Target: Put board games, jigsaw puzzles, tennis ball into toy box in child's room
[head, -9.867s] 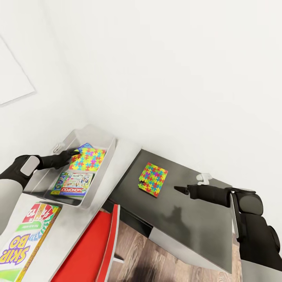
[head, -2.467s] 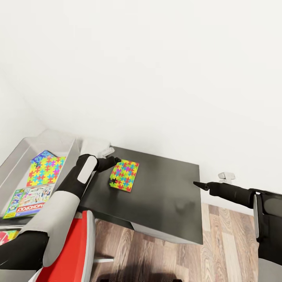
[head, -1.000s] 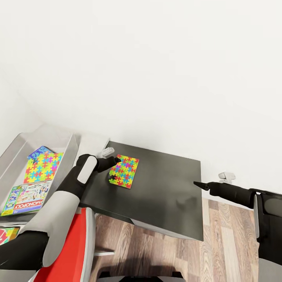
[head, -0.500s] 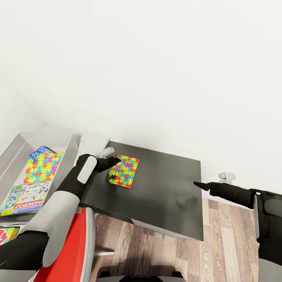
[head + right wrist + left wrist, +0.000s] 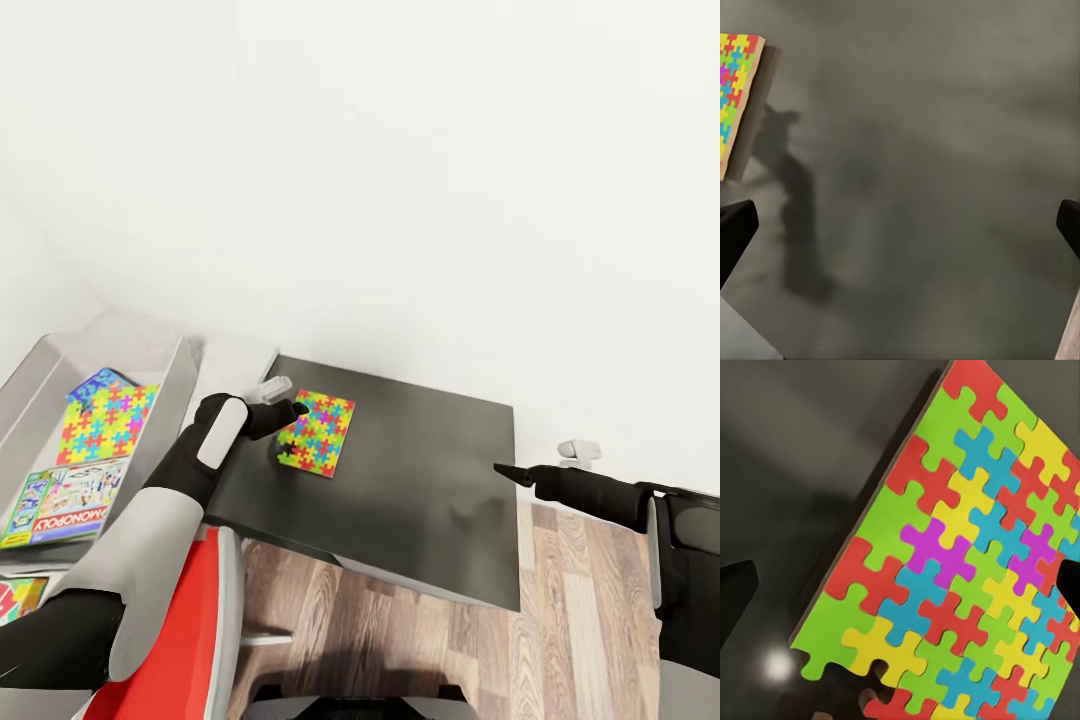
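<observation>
I see a dark desk (image 5: 420, 500) against the white wall. At its left edge sits the grey toy box (image 5: 170, 375), holding one jigsaw puzzle (image 5: 100, 422) beside a Monopoly box (image 5: 62, 500). The other jigsaw puzzle (image 5: 318, 434) lies near the dark desk's far left corner. My left tool (image 5: 292, 410) straddles its edge, fingers spread. My right tool (image 5: 500, 470) hovers, open and empty, over the right edge.

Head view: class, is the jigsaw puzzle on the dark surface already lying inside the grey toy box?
No: that jigsaw puzzle lies on the dark surface beside the left claw, outside the toy box.
</observation>
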`<state>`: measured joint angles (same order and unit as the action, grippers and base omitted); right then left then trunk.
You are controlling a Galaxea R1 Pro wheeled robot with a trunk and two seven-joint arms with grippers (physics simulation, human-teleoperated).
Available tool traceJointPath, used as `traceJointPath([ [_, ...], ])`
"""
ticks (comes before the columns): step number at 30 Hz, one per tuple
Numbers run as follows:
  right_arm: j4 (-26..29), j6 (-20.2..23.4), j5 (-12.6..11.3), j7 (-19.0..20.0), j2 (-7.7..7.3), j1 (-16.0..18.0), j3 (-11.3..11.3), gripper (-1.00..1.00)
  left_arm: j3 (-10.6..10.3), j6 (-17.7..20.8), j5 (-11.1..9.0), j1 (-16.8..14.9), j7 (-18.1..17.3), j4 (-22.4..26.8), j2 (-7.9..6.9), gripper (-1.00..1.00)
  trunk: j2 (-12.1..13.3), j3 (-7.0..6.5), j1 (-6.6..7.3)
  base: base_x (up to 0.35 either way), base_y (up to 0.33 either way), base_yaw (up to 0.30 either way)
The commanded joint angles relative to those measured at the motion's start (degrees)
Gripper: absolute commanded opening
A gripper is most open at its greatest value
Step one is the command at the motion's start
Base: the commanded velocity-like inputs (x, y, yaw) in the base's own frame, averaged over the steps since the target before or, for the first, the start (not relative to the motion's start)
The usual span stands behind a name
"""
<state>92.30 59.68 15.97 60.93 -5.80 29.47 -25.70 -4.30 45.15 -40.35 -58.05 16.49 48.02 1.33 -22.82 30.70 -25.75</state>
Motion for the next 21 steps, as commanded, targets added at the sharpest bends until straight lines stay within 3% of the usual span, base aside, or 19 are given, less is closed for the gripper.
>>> traceJointPath([
  [1,0.1,0.3,0.6,0.6,0.00,0.1,-0.1,1.00,-0.1,0.1,-0.6,0.0,0.6,0.1,-0.01,1.00,-0.1,0.17,-0.03,0.000,0.000,0.000],
  [21,0.0,0.3,0.6,0.5,0.14,0.1,-0.1,1.00,-0.1,0.1,-0.6,0.2,0.6,0.1,-0.01,1.00,-0.1,1.42,-0.03,0.000,0.000,0.000],
])
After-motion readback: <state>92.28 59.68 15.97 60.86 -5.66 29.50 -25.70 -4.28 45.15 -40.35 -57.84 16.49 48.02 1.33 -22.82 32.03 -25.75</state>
